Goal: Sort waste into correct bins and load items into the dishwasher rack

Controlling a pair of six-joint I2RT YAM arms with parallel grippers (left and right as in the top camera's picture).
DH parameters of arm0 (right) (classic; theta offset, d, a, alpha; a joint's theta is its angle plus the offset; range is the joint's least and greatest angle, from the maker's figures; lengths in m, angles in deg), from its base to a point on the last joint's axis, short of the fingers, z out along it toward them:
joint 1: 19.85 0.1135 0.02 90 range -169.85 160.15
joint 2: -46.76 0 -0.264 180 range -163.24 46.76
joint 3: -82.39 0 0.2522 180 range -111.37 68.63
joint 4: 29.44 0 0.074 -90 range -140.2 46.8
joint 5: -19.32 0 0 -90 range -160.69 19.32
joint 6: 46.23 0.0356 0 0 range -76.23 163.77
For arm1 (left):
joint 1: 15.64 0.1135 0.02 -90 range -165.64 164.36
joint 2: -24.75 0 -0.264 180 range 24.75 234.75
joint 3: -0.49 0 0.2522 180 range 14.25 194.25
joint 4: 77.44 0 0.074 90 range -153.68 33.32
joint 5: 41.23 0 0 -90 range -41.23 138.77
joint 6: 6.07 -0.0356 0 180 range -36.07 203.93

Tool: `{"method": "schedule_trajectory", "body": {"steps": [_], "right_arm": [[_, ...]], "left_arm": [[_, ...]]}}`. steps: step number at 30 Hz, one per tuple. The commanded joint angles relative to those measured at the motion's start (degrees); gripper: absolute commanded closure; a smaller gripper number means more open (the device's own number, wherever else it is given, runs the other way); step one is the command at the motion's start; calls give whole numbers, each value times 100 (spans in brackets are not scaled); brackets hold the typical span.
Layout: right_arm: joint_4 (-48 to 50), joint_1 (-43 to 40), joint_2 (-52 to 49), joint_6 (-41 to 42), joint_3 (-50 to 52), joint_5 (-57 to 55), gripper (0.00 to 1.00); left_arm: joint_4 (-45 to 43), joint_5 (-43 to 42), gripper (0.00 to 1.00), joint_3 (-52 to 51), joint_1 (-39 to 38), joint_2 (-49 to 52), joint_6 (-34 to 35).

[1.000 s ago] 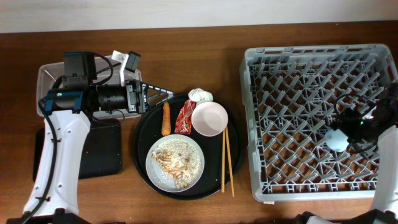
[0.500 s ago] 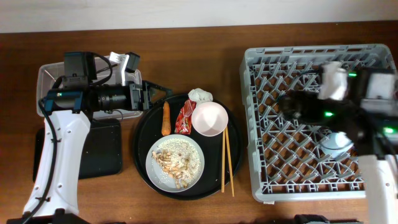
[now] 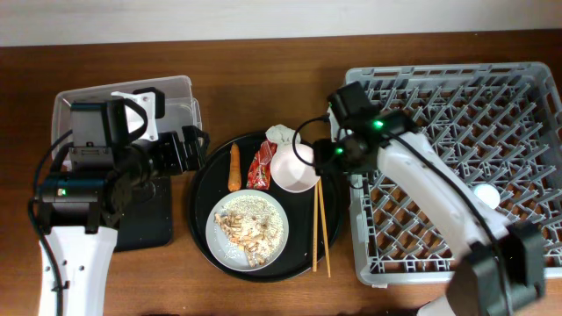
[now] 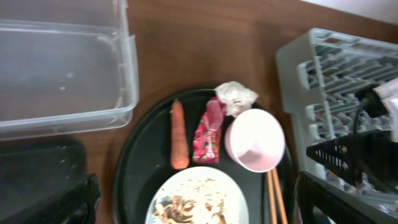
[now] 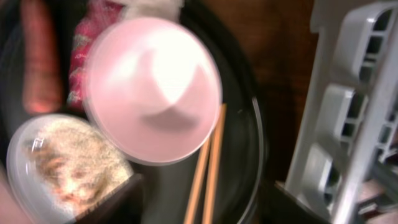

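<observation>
Overhead: my right end effector (image 3: 321, 152) hangs over the right rim of the round tray (image 3: 202, 191), just beside the bowl (image 3: 294, 167) on the tray's upper right. My left end effector (image 3: 191, 147) is off the tray's upper-left rim, near the carrot (image 3: 234, 167). 1 cup (image 3: 486, 195) lies in the rack (image 3: 413, 219), right of the tray.

Left wrist: the fingers (image 4: 348, 199) are spread wide with nothing between them. The carrot, wrapper (image 4: 209, 130) and tissue (image 4: 236, 96) lie on the tray ahead.

Right wrist: the fingers (image 5: 109, 202) are parted and empty. The bowl is directly ahead, with 2 chopsticks (image 5: 208, 168) beside it toward the tray's right edge.
</observation>
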Motion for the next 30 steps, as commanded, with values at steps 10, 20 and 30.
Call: {"method": "schedule_trajectory", "body": {"steps": [10,20,30], "right_arm": [[916,22,-1056,457,-66,-221,71],[931,22,-1410,542,-55,-216,96],[654,-63,-94,122,-619,-640,96]], "left_arm": [[111,378,1,44,-11,-13,87],[140,378,1,44,-11,-13,87],[195,380,1,44,-11,-13,85]]}}
